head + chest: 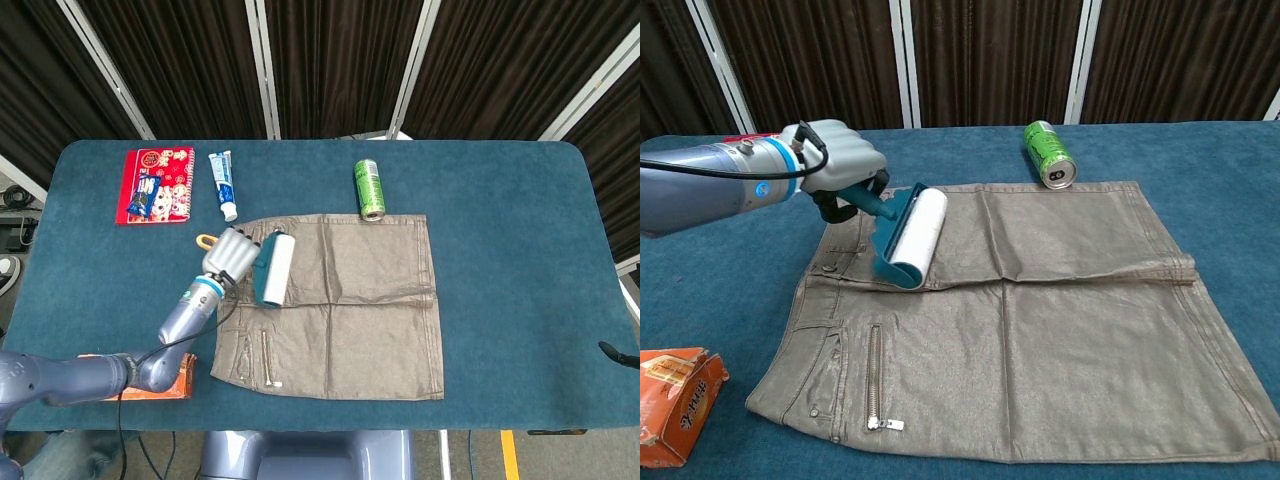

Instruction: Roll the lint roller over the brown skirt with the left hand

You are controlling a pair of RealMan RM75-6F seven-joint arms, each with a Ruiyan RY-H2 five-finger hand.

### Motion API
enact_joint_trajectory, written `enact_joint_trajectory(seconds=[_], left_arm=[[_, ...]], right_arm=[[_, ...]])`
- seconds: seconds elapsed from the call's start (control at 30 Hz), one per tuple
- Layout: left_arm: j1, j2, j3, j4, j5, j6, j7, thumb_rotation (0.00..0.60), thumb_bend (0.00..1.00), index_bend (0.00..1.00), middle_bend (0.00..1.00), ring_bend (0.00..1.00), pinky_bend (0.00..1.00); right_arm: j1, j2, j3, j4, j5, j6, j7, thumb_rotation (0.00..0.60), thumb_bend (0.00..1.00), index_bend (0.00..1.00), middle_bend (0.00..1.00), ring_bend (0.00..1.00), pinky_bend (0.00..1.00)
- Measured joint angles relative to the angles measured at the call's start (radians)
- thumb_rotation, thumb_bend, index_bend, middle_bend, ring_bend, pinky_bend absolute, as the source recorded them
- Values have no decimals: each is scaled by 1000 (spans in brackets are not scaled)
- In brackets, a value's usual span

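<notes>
Left hand clenched around lint roller handle | roller lying on brown skirt near waistband, left side | right hand out of view | green can beyond skirt

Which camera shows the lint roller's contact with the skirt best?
The chest view: the lint roller, gripped by the left hand, lies on the brown skirt near its waistband. The head view shows it smaller, from above, contact unclear.

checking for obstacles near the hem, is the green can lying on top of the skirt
No, the green can lies on its side on the blue table just beyond the brown skirt, touching its far edge.
</notes>
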Motion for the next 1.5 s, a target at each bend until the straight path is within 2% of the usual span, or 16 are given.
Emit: enact_joint_trajectory(seconds=[0.43,0.73,0.93,1.5], left_arm=[[-99,-137,-65,-12,-73,30,108,600,812,591,442,406,470],[-109,-127,-51,-22,-117,50,149,600,813,591,442,406,470],[-88,-72,-18,-38,-126,51,145,600,812,591,442,406,471],[60,97,125,-8,-30,27,11,600,812,591,442,406,470]], right_arm=[[-6,6,1,9,1,3,22,600,0,0,0,0,0],[-7,6,1,9,0,5,23,600,0,0,0,0,0],[-8,6,0,6,-2,9,17,600,0,0,0,0,0],[-8,2,-8,-18,-27,22,-21,600,0,0,0,0,0]])
